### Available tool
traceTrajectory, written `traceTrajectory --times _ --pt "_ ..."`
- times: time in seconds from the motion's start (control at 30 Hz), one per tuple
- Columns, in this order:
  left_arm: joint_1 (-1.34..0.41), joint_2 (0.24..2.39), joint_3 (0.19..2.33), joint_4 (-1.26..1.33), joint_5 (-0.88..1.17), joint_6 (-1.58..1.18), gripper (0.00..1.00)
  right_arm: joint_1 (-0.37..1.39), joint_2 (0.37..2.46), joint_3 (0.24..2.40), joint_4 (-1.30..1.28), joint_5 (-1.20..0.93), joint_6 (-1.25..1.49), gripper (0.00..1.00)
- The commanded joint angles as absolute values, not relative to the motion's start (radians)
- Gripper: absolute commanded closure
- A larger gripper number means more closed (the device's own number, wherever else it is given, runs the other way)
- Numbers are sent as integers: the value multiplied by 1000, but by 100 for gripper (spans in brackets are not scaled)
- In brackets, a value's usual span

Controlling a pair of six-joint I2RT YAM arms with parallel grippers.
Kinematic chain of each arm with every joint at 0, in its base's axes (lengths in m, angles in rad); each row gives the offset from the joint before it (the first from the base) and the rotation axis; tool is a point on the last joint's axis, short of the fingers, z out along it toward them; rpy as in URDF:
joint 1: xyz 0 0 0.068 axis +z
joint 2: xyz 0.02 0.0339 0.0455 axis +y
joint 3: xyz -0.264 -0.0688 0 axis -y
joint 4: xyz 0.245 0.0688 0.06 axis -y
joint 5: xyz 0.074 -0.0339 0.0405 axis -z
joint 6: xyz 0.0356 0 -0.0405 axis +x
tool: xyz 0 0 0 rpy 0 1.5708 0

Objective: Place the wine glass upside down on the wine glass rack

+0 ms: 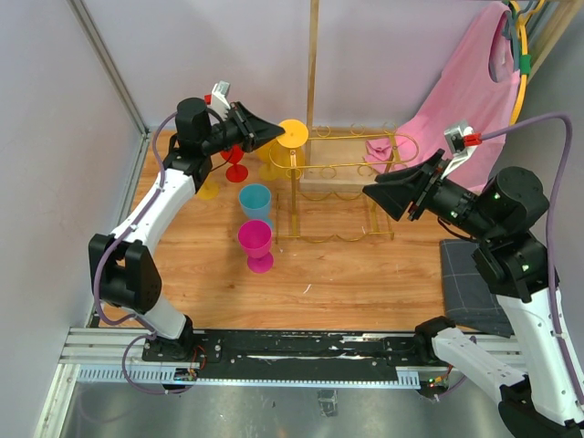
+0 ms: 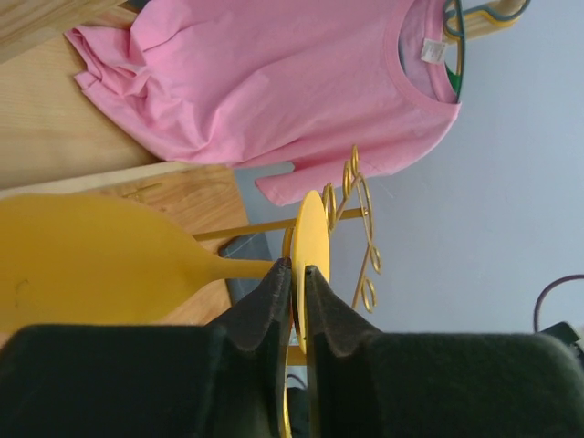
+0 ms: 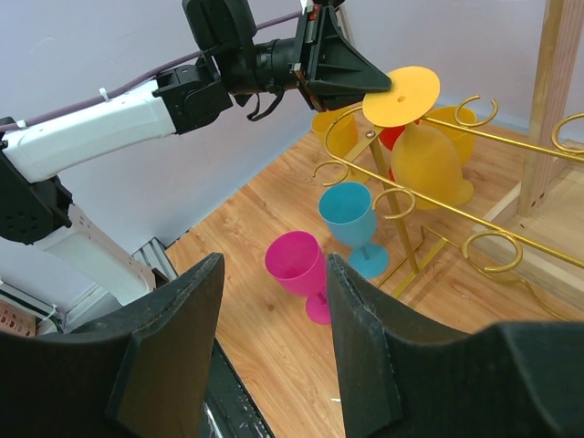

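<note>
The yellow wine glass (image 1: 292,134) hangs upside down at the left end of the gold wine glass rack (image 1: 347,169), upper middle of the overhead view. Its round foot is on top and its bowl is below the rails. The left gripper (image 1: 274,134) pinches the rim of that foot, its jaws narrow and pressed on either side of the disc. At centre right, the right gripper (image 1: 370,192) hovers beside the rack with its jaws well apart, holding nothing. Left of the rack a blue goblet (image 1: 255,203) and a magenta goblet (image 1: 255,245) stand mouth-up, with a red goblet (image 1: 235,164) behind them. Everything rests on a wooden tabletop (image 1: 347,283), with a grey mat (image 1: 470,283) at its right edge. A pink T-shirt (image 1: 465,91) hangs at upper right and a wooden pole (image 1: 313,64) rises behind the rack, before pale walls (image 1: 392,55).
</note>
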State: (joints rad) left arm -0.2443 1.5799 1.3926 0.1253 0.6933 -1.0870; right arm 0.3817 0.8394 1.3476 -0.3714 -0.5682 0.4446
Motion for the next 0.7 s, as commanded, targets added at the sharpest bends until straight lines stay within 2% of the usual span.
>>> traceTrajectory --times 0.0,0.3,0.5,0.67 --pt "-251 1544 1386 125 708 -1056 80 371 827 1338 -339 -570 450 50" --pt "-251 1504 1383 69 699 -1021 61 371 830 1330 -327 -571 456 50" --pt "-250 1479 1407 -15 666 -962 53 371 830 1326 -324 -572 458 50" --pt "-245 1456 1430 -84 634 -922 50 371 826 1320 -325 -571 457 50"
